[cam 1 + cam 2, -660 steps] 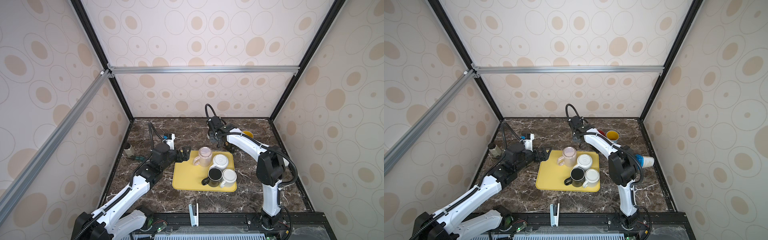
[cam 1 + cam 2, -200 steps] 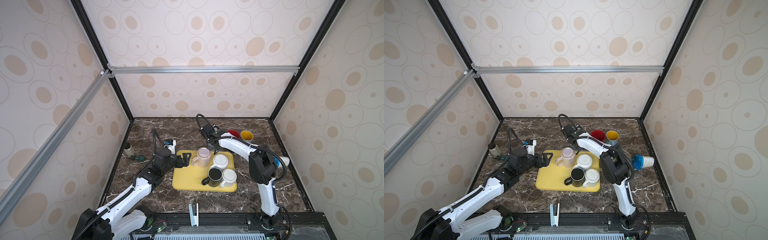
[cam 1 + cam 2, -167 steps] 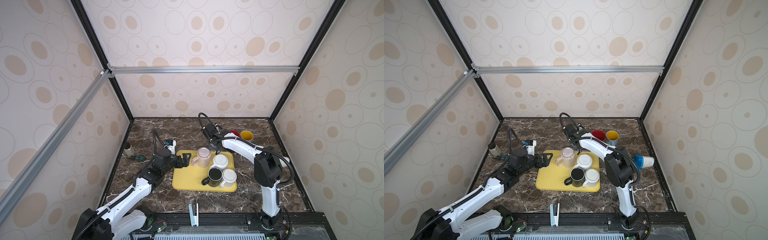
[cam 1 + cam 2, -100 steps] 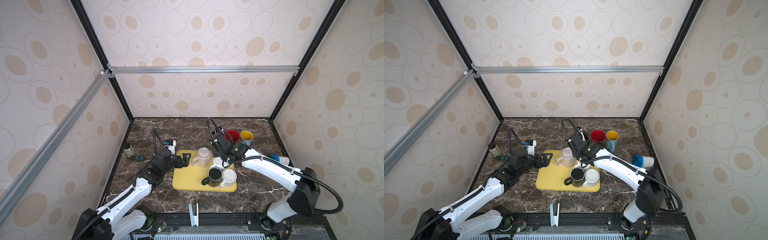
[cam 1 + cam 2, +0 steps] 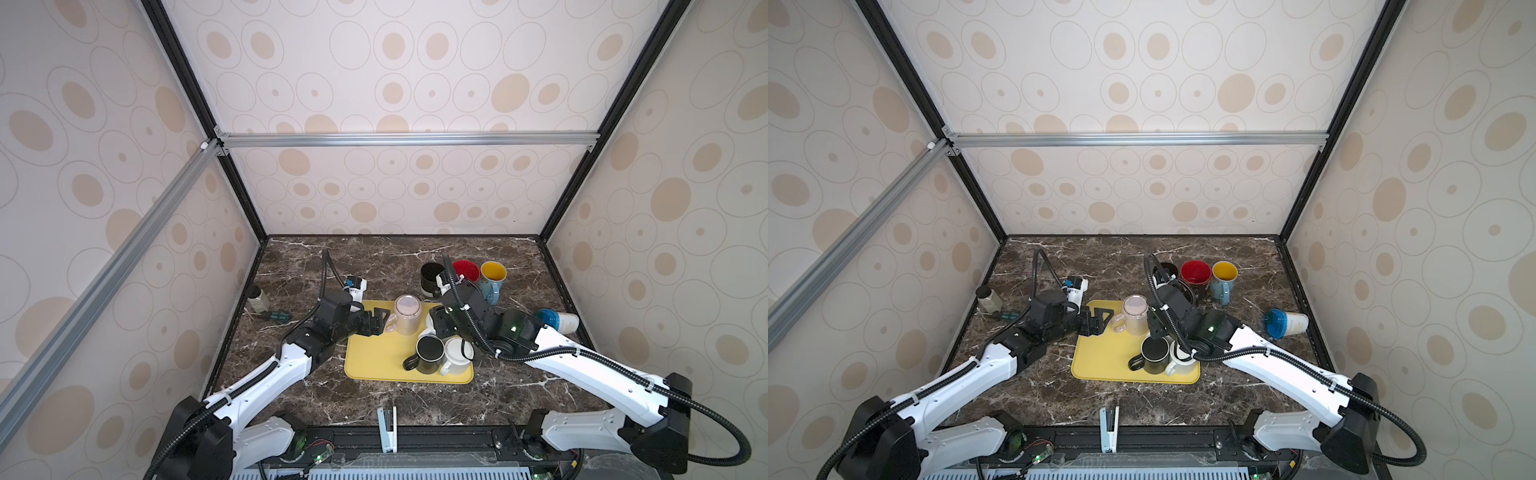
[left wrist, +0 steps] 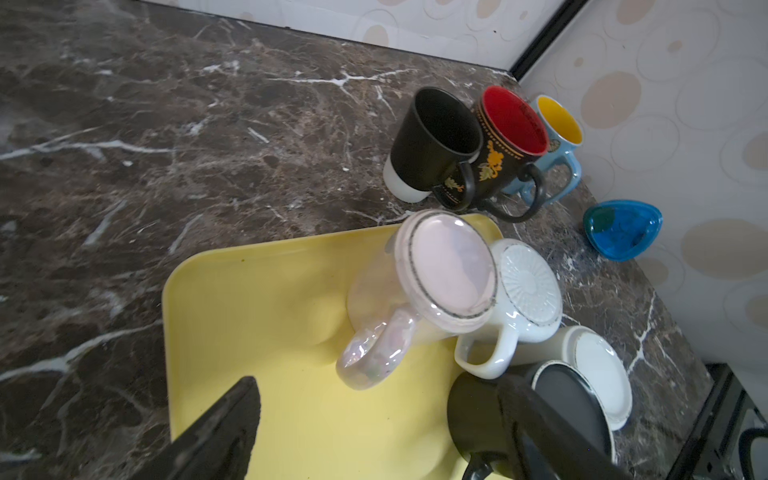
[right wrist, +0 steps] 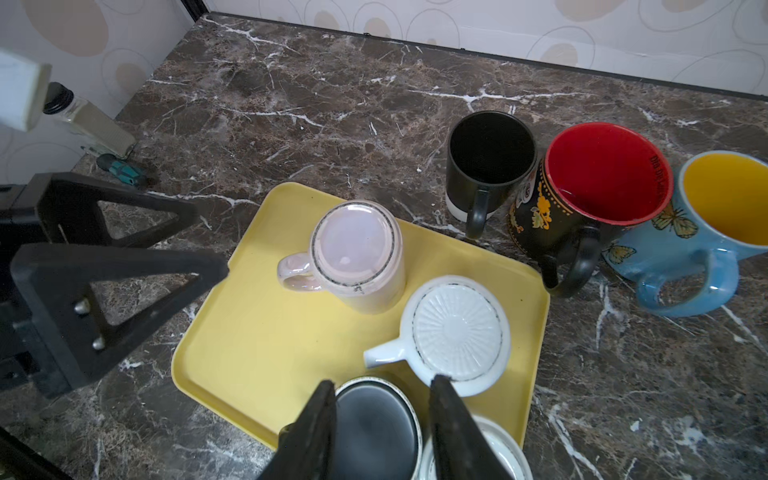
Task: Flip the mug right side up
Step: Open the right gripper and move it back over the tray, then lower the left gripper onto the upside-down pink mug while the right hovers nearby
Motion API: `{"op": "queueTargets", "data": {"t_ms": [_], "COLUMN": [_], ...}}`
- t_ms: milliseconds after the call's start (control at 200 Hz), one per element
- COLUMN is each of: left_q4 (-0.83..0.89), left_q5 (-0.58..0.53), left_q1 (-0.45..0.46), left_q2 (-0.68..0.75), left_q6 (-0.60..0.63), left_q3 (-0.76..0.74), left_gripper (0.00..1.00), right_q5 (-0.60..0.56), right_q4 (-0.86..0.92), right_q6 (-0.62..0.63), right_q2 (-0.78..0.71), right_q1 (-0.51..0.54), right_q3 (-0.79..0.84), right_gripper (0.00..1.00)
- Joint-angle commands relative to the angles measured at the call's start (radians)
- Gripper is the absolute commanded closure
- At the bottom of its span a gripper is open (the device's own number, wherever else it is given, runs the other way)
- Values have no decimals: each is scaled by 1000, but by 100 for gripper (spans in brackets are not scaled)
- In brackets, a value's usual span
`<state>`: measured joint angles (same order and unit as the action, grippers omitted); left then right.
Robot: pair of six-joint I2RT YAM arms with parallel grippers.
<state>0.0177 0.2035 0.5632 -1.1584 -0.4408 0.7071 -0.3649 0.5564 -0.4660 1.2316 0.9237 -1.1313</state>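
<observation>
Four upside-down mugs sat on yellow plastic tray (image 5: pixel 374 359). My target, pink pearlescent mug (image 7: pixel 357 257), stood base-up at tray's far side, handle toward left gripper (image 5: pixel 380 322). Left pincer was spread wide, just beside that handle, not touching. Right gripper (image 7: pixel 384 380) hovered over white ribbed-base mug (image 7: pixel 457 332) and black base-up mug (image 5: pixel 430 353), fingers parted, pinching nothing. Behind tray on brown marble tabletop (image 5: pixel 374 257), three upright: matte black mug (image 7: pixel 490 158), red-lined black mug (image 7: pixel 602 178), blue yellow-lined mug (image 7: pixel 723 199).

Mugs (image 5: pixel 430 353) crowd right half of tray (image 5: pixel 374 359)
</observation>
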Motion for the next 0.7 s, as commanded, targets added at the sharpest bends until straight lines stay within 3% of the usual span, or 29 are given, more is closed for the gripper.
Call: {"op": "queueTargets", "data": {"t_ms": [0, 425, 690], "left_q4": [42, -57, -104], "left_q5": [-17, -16, -41], "left_q1": [34, 99, 114], "left_q2": [-12, -65, -153], "left_q6": [80, 90, 105], "left_q3": [51, 4, 7], "left_gripper": [8, 8, 17], "right_q5": [14, 23, 8], "right_q4": [-12, -27, -31], "right_q6": [8, 37, 32], "right_q2": [8, 20, 11], "right_q1": [4, 6, 6], "right_q3": [3, 16, 33], "right_gripper": [61, 62, 64]}}
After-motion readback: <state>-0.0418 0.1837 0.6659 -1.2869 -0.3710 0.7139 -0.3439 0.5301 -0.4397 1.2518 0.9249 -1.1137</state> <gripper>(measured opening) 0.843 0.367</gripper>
